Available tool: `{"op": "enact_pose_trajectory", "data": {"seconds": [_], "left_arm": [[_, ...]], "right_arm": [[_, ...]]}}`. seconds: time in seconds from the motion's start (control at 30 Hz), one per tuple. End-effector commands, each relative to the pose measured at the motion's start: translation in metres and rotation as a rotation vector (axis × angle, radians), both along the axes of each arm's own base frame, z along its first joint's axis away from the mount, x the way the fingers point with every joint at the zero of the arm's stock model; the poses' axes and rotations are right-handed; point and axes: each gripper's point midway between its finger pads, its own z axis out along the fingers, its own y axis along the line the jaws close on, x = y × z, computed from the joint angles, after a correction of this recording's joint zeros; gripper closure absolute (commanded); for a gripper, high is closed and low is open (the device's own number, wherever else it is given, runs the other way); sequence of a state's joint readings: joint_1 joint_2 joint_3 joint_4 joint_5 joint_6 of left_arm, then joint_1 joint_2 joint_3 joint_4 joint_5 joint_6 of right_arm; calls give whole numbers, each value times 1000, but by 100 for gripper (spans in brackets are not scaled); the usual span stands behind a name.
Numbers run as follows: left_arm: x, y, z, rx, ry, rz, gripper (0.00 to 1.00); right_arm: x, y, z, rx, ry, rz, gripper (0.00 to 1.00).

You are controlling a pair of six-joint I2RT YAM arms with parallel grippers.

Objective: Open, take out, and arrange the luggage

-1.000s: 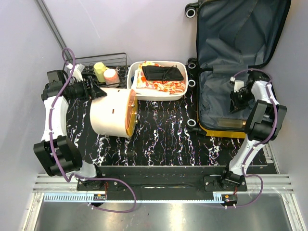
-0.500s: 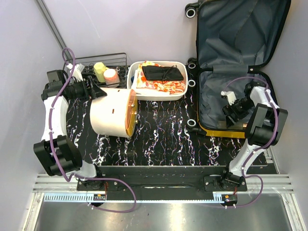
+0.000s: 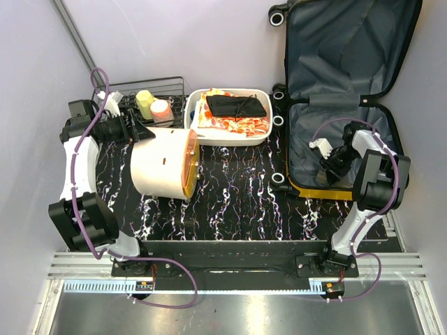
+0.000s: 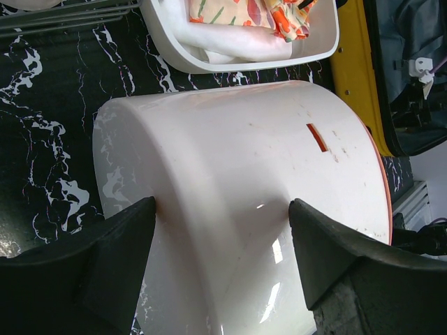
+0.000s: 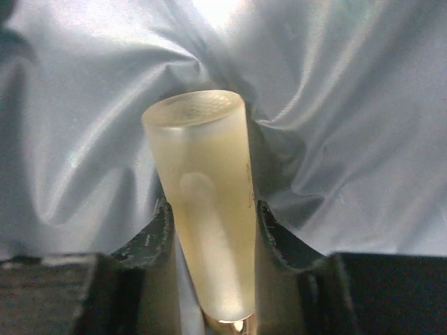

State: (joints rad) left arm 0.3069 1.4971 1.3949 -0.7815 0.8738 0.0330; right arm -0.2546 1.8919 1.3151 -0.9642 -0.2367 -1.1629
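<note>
The luggage (image 3: 328,193), a yellow hard-shell suitcase, lies open at the right with its grey-lined lid (image 3: 349,49) raised against the back wall. My right gripper (image 3: 325,172) reaches into the lower shell near the front rim. In the right wrist view its fingers (image 5: 157,234) press both sides of a frosted pale-yellow bottle (image 5: 206,188) lying on the grey lining (image 5: 349,139). My left gripper (image 3: 136,131) stands open at the back of the cream-and-orange round container (image 3: 160,162), which lies on its side; the fingertips (image 4: 143,216) rest against its curved wall (image 4: 237,139).
A white tray (image 3: 230,142) with folded cloth and a black pouch sits behind the table's middle. A black wire rack (image 3: 174,84) at the back left holds a yellow and a pink item. The suitcase's yellow edge (image 4: 353,77) shows beside the tray (image 4: 209,63).
The right gripper has turned and moved toward the front rim inside the suitcase, opened wide, then come in on the frosted bottle. The left arm has not moved.
</note>
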Motion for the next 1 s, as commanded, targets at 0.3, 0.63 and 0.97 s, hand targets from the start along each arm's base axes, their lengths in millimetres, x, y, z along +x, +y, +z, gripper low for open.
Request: {"op": "enact_pose_trajectory", "data": {"seconds": [0.3,0.63,0.97], "left_arm": [[-17,-3,-43,32,172,-24,21],[-18,-1,-40,41,164,-14,21],[-14,0,-35,47,151,-13,21]], "right_arm": [[126,-16,94,-18,-433,-37,100],[171,-8,77,7,-442,8,100],[145,29,42,121,-321,77,68]]}}
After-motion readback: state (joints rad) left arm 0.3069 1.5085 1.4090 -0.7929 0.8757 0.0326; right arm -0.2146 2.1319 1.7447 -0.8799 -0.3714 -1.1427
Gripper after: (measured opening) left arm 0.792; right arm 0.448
